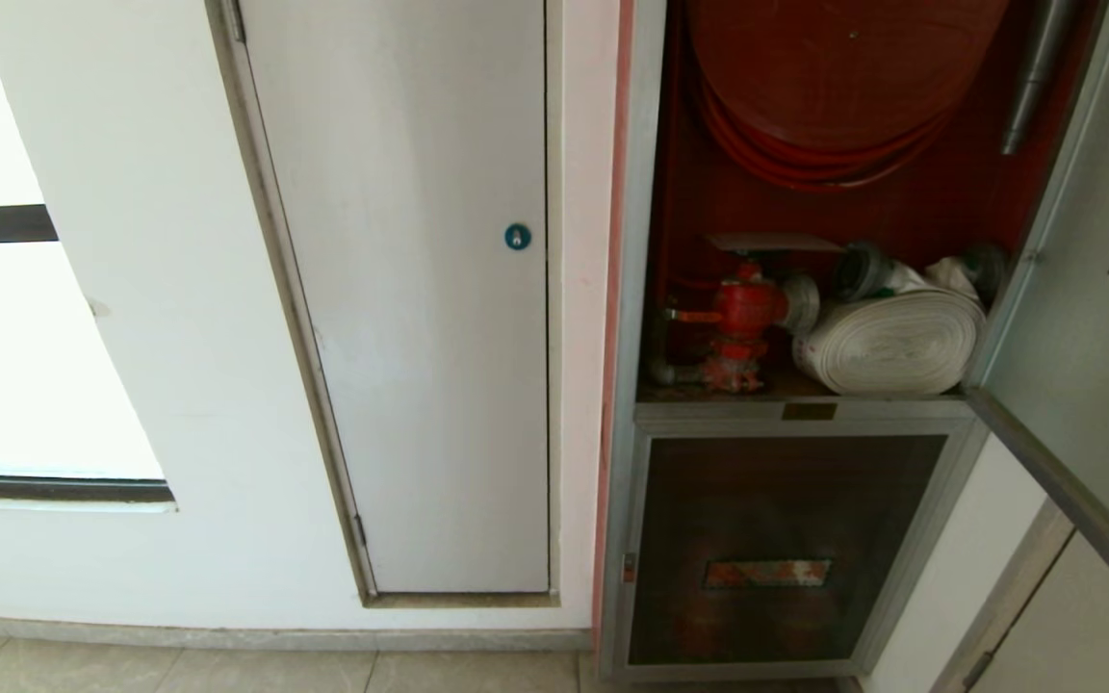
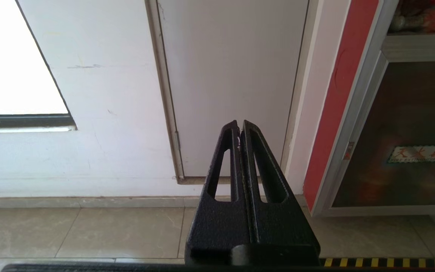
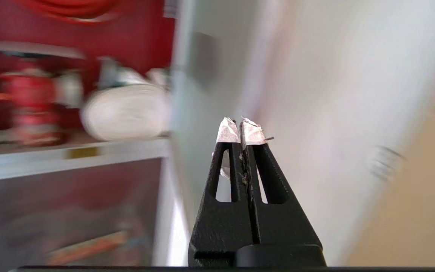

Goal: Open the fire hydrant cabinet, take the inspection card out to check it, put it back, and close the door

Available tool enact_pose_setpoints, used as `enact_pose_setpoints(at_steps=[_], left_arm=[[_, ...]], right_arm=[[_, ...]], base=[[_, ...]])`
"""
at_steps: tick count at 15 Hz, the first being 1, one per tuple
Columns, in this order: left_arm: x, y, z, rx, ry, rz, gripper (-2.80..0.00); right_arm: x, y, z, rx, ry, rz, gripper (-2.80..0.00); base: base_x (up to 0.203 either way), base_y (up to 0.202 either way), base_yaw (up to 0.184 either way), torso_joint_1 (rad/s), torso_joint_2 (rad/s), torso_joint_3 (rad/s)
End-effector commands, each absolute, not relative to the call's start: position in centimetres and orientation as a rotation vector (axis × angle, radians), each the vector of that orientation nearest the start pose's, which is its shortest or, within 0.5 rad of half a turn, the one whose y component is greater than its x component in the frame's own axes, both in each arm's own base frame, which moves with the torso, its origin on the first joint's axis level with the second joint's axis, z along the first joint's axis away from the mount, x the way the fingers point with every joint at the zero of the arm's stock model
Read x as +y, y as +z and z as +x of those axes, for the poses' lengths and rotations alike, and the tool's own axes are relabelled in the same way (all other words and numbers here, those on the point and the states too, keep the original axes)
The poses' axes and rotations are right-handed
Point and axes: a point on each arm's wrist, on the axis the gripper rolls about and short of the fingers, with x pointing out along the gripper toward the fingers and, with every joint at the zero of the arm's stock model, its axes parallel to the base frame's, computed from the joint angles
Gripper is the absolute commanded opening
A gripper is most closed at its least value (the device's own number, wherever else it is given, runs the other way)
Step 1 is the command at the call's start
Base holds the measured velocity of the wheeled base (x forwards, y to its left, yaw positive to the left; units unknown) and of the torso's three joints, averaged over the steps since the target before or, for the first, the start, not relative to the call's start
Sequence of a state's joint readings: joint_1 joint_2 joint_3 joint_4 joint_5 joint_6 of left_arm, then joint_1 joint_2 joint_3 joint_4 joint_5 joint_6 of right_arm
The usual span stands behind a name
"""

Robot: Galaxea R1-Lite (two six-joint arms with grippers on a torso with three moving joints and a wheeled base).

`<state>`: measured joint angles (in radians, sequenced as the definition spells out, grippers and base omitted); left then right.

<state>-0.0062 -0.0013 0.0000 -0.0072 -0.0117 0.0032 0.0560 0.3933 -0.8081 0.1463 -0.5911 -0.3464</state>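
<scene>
One cabinet point(image 1: 810, 409), door point(image 1: 1084, 366) swung wide; inside one red reel point(image 1: 834, 87), one red valve point(image 1: 742, 313), one rolled hose point(image 1: 891, 342), one card point(image 1: 774, 242) atop valve. Left gripper point(image 2: 240, 128) clenched, empty, facing white panel point(image 2: 232, 75). Right gripper point(image 3: 241, 126) clenched, empty, near door.

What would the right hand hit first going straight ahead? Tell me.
Probably the open door: the shut right hand points at the door's edge, with the hose off to one side. The view is blurred, so it may instead slip past onto the pale wall.
</scene>
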Motion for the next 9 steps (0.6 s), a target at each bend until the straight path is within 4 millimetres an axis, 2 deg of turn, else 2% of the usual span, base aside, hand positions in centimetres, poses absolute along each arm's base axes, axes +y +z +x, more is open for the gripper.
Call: enact_pose_setpoints(at_steps=[1, 4, 7, 9], left_arm=[[0.0, 7.6, -2.3, -0.008, -0.018, 0.003, -2.8], [0.0, 7.6, -2.3, -0.008, -0.018, 0.003, -2.8], [0.0, 7.6, -2.3, -0.008, -0.018, 0.003, -2.8], [0.0, 7.6, -2.3, -0.008, -0.018, 0.003, -2.8]], right_arm=[[-1.5, 27.3, -7.6, -0.226, -0.614, -0.231, -2.8], [-1.5, 25.6, -9.4, -0.221, -0.616, -0.233, -2.8], [-1.3, 23.5, -9.7, -0.211, -0.621, -0.239, -2.8], [-1.1, 22.0, -10.3, -0.259, -0.537, -0.249, -2.8]], base=[[0.0, 0.0, 0.0, 0.0, 0.0, 0.0], [0.0, 0.0, 0.0, 0.0, 0.0, 0.0], [0.0, 0.0, 0.0, 0.0, 0.0, 0.0], [0.0, 0.0, 0.0, 0.0, 0.0, 0.0]])
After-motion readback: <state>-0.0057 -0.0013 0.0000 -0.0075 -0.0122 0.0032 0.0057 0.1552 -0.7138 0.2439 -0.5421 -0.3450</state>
